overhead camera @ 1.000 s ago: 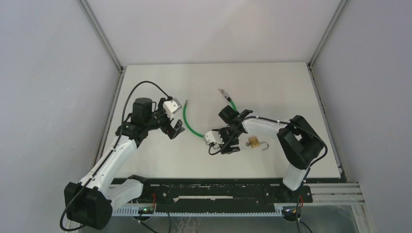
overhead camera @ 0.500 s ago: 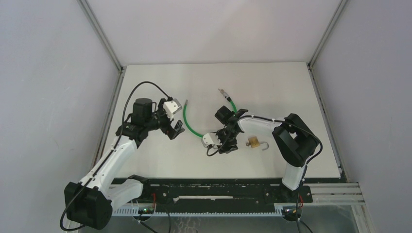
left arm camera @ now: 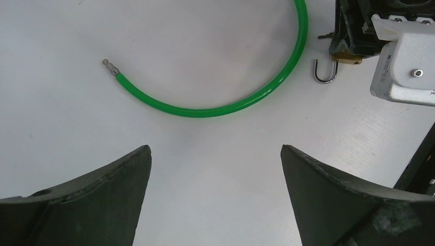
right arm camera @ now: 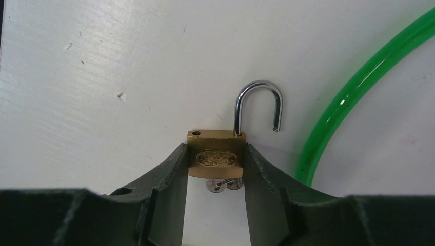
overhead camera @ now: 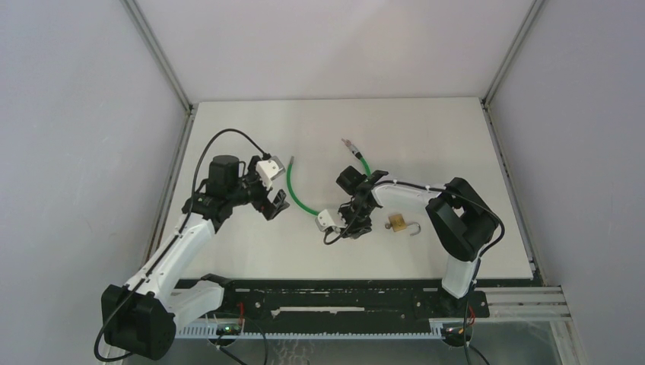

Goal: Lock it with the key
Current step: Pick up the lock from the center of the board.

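The right gripper (right arm camera: 215, 149) has narrowed; its fingers (right arm camera: 169, 179) now touch both sides of the padlock (right arm camera: 216, 158).

Padlock (right arm camera: 216, 159) on table (right arm camera: 102, 77), between right tool's (right arm camera: 215, 149) fingers; cable (right arm camera: 354, 97) just beside.

- The key (right arm camera: 221, 185) just below the padlock (right arm camera: 216, 156) is a mere metal glimpse between the right gripper (right arm camera: 215, 149)'s fingers.
- The green cable (right arm camera: 354, 97) right of the padlock runs off the right wrist view's edges.
- From the left wrist, the padlock's body is mostly hidden behind that gripper.
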Controlling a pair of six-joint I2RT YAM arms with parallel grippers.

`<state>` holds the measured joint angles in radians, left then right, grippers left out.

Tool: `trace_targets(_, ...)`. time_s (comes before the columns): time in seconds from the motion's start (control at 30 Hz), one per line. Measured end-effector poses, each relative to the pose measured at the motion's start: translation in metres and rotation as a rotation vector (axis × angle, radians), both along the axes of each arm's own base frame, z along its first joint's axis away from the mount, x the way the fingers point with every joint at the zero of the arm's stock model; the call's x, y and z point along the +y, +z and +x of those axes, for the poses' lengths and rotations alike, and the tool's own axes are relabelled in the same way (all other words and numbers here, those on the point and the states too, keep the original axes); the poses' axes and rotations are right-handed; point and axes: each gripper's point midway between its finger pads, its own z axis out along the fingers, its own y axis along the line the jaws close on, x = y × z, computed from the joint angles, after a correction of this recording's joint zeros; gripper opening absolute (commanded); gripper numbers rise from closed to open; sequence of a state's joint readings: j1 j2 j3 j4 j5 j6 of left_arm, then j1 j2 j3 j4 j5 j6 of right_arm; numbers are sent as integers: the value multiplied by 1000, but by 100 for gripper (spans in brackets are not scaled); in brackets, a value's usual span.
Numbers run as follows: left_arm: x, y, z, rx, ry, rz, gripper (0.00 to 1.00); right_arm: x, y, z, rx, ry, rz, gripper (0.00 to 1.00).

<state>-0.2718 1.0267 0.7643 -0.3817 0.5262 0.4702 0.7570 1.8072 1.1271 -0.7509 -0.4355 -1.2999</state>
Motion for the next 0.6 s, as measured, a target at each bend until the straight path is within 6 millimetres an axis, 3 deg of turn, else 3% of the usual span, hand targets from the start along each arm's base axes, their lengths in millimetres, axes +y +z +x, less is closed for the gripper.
trace_targets(0.4,-3,-2,5,-13,29,-43,99,0,4,7,26,-165,36,1)
trace_targets(0.6,-10,4,5,-25,-1,-76,96,5,42,17,-10,-249,141,0)
